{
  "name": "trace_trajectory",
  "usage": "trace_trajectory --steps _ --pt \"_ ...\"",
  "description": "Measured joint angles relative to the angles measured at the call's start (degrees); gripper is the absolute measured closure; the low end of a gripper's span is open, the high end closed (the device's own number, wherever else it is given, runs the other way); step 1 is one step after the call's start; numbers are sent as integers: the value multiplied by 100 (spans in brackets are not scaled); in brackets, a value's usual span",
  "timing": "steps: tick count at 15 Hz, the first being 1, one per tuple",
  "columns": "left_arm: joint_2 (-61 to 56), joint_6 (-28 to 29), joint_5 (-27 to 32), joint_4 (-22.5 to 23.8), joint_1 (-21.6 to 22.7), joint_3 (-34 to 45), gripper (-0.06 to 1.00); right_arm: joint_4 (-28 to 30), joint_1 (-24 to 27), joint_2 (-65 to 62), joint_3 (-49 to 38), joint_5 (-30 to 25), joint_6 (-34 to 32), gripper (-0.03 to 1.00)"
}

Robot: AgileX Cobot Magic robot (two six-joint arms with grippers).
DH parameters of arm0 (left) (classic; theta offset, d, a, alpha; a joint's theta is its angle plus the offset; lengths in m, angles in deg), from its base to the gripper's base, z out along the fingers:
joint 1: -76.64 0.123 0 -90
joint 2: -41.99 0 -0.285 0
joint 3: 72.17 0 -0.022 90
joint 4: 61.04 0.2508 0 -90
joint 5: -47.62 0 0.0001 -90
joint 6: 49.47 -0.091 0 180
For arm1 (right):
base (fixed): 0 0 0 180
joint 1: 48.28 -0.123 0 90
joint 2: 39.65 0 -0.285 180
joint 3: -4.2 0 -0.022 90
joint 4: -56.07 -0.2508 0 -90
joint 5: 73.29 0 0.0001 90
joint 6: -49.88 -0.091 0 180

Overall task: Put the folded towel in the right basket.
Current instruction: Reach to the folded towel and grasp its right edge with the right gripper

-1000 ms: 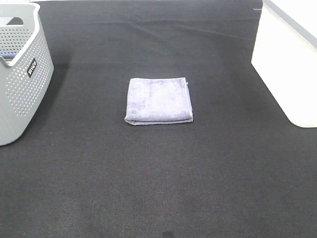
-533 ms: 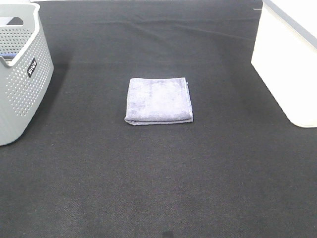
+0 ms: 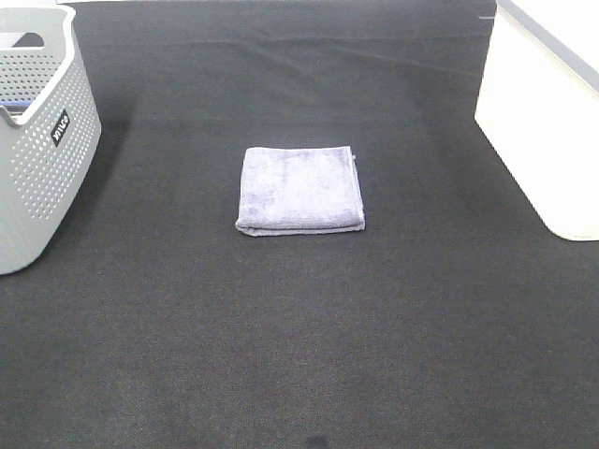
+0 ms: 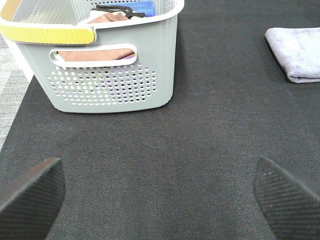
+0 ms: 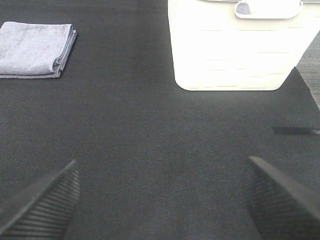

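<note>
The folded lavender-grey towel (image 3: 299, 190) lies flat on the black mat in the middle of the exterior high view. It also shows in the left wrist view (image 4: 297, 51) and the right wrist view (image 5: 35, 49). The white right basket (image 3: 552, 122) stands at the right edge and shows in the right wrist view (image 5: 235, 47). Neither arm shows in the exterior high view. My left gripper (image 4: 160, 197) is open and empty over the mat, near the grey basket. My right gripper (image 5: 160, 200) is open and empty over the mat, short of the white basket.
A grey perforated basket (image 3: 42, 140) stands at the left edge; in the left wrist view (image 4: 100, 60) it holds folded cloths, brown and blue among them. The black mat (image 3: 299, 337) covers the table. A pale floor strip (image 4: 10, 95) borders the mat.
</note>
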Motion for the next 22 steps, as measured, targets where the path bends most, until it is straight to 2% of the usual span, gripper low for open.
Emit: trace_trajectory --steps 22 --pt "0 0 0 0 0 0 -3 0 0 0 0 0 0 13"
